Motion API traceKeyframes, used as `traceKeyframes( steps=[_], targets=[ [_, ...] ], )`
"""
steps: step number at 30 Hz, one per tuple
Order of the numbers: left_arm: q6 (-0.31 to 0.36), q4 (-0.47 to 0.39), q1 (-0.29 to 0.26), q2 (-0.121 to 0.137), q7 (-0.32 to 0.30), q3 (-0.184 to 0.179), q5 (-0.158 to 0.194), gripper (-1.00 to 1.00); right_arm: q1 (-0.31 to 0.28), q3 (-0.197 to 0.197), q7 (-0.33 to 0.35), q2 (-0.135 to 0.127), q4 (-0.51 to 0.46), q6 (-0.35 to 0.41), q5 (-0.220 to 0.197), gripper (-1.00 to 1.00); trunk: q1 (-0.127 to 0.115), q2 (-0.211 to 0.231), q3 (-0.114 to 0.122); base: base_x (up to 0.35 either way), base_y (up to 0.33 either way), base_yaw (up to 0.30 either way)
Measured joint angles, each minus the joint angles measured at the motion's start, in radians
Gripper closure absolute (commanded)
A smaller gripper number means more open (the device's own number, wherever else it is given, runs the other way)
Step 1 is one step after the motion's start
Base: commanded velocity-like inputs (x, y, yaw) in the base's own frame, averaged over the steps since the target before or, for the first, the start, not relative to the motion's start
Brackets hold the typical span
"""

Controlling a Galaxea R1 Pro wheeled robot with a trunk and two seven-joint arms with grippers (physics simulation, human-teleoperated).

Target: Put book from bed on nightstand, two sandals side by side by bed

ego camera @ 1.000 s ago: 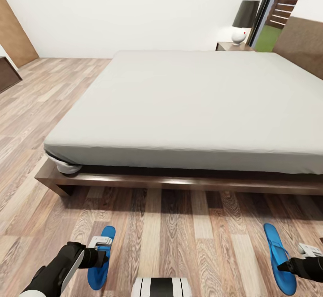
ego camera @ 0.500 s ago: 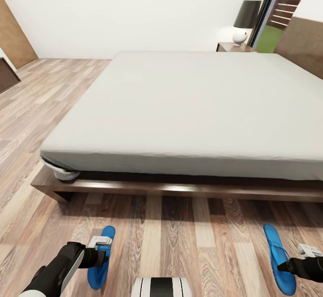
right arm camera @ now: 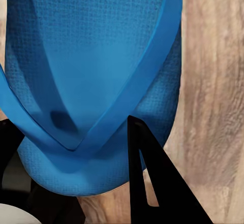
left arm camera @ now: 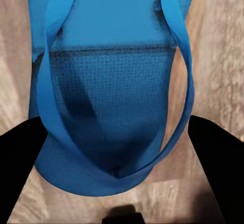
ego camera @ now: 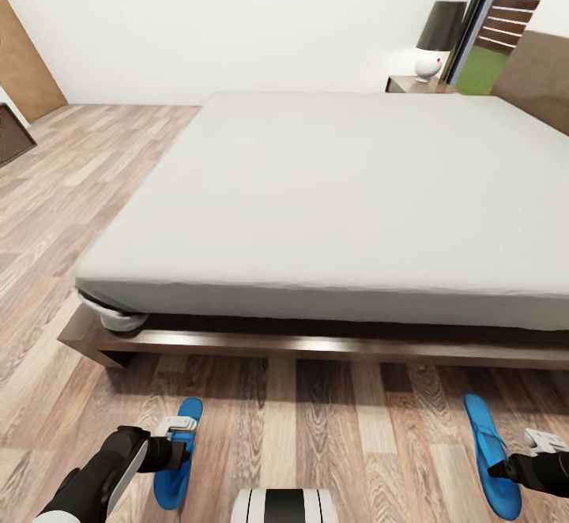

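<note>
head view: the bed, its pale mattress bare on a dark wooden frame, is seen across the middle of the bedroom, with wood-plank floor in front of it. the nightstand is set at the far corner toward 1 o'clock, topped by a black-shaded lamp beside a dark-framed window. a brown door is seen at 10 o'clock. one blue sandal is carried at 7 o'clock at the left gripper, and a second sandal at 5 o'clock at the right gripper; the two are well apart, each on the near side of the bed frame. whether either sandal is touching the floor cannot be told.

left wrist view: the blue sandal is shown strap side up over the plank floor, with the left gripper's dark fingers set at either side of its end. whether it is clenched on the sole cannot be told.

right wrist view: the other sandal is shown with its straps meeting near the end, and a dark finger of the right gripper is laid across that end. a firm grasp cannot be confirmed.
</note>
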Motion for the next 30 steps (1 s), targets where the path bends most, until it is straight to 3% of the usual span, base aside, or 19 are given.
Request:
traceKeyframes(
  steps=[11,27,30],
  targets=[
    [0.000,0.000,-0.001,0.000,0.000,0.000,0.000,1.00,0.001,0.000,0.000,0.000,0.000,0.000,0.000,1.00,0.000,0.000,0.000,0.000,0.270,0.000],
    [0.005,0.001,-0.001,0.004,0.001,0.004,0.000,1.00,0.000,0.001,-0.001,0.001,-0.001,0.001,0.000,1.00,0.000,0.000,0.000,0.088,0.058,0.000],
    [0.054,-0.001,0.000,0.004,0.001,0.004,0.000,1.00,0.000,0.001,-0.001,0.001,-0.001,0.001,0.000,1.00,0.000,0.000,0.000,0.005,0.003,0.000]
  ],
)
